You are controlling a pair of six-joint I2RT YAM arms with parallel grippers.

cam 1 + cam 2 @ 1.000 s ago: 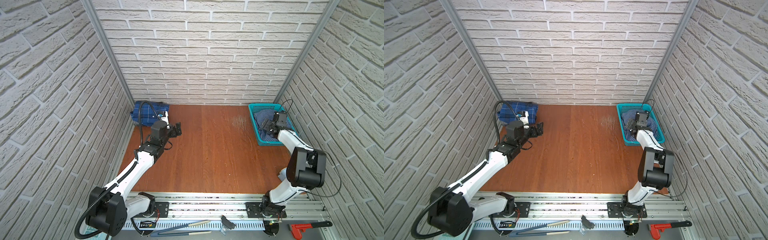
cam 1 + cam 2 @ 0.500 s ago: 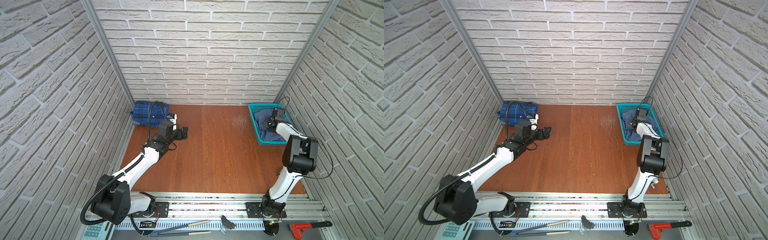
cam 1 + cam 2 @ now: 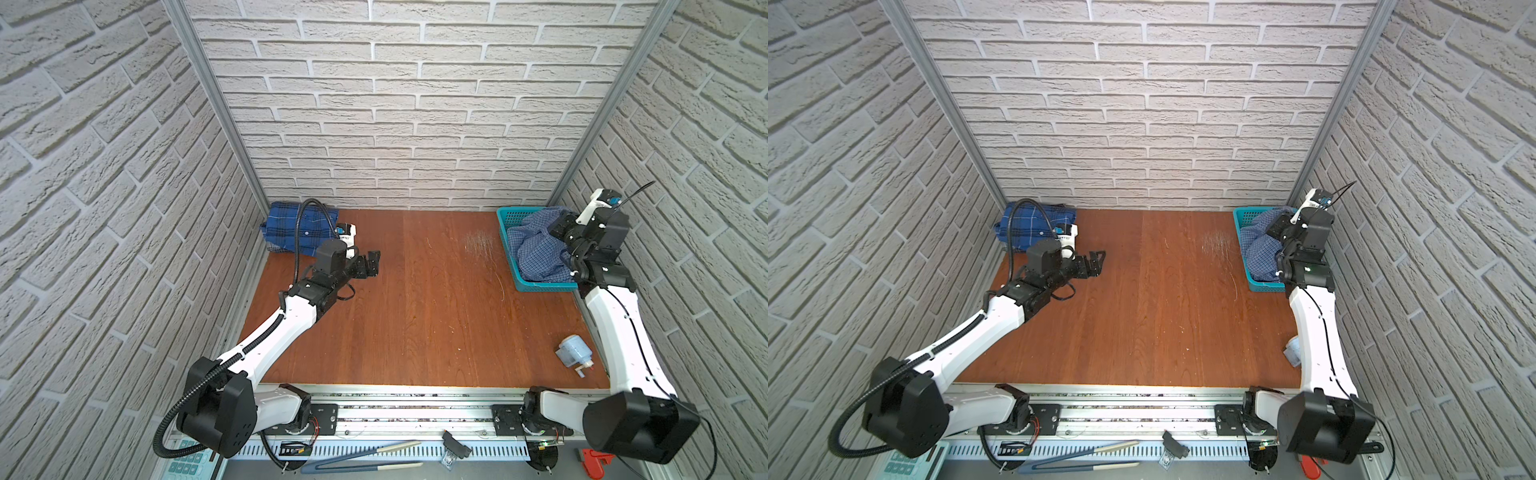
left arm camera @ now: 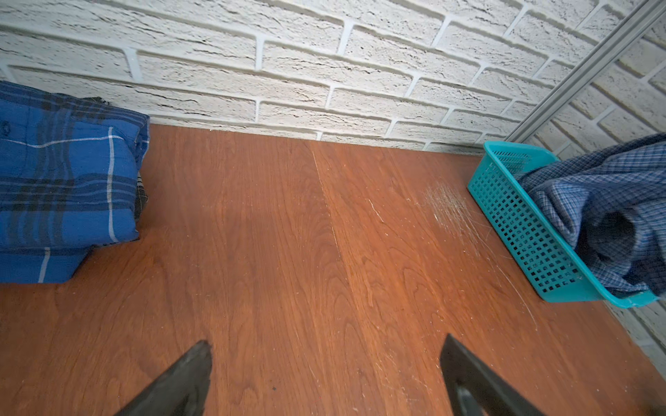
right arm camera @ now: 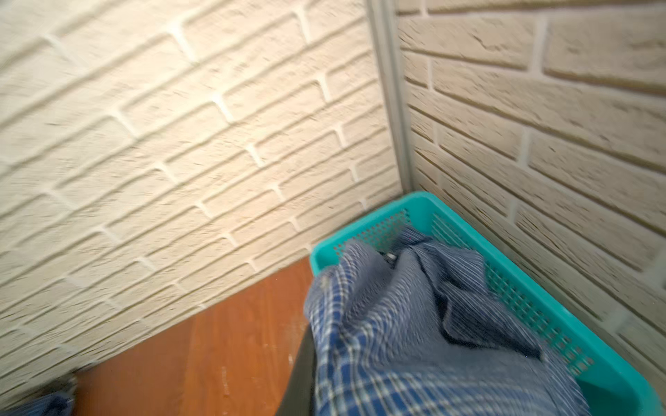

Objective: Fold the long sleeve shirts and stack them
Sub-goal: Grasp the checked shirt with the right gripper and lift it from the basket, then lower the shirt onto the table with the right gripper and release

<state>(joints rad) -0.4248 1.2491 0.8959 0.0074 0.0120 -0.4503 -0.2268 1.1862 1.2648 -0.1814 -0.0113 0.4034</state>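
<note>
**Right claw has shut on the shirt in the basket**

Since a second ago the right gripper (image 3: pixel 557 227) has gone from spread to pressed together, and its arm has swung upright beside the right wall. The left gripper (image 3: pixel 372 264) has come away from the far-left corner, out over the bare table (image 3: pixel 415 311).

We see the right claw pinching a bunch of the small-check shirt (image 3: pixel 536 253) above the teal basket (image 3: pixel 514 216). In the right wrist view the cloth (image 5: pixel 396 324) is gathered tight against the claw. Most of that shirt lies heaped inside the basket and mounds over its rim, with one part drawn up toward the claw. In the left wrist view the cloth (image 4: pixel 594 201) rises above the perforated wall (image 4: pixel 522 223). We cannot tell whether anything lies beneath it. The basket stands in the far-right corner of the table.

The plaid shirt (image 3: pixel 286 228) lies folded in the far-left corner, against the back wall and well apart from the basket.

The left claw stands spread wide, holds nothing and hovers near the plaid shirt; its fingers (image 4: pixel 180 381) frame bare wood.
</note>
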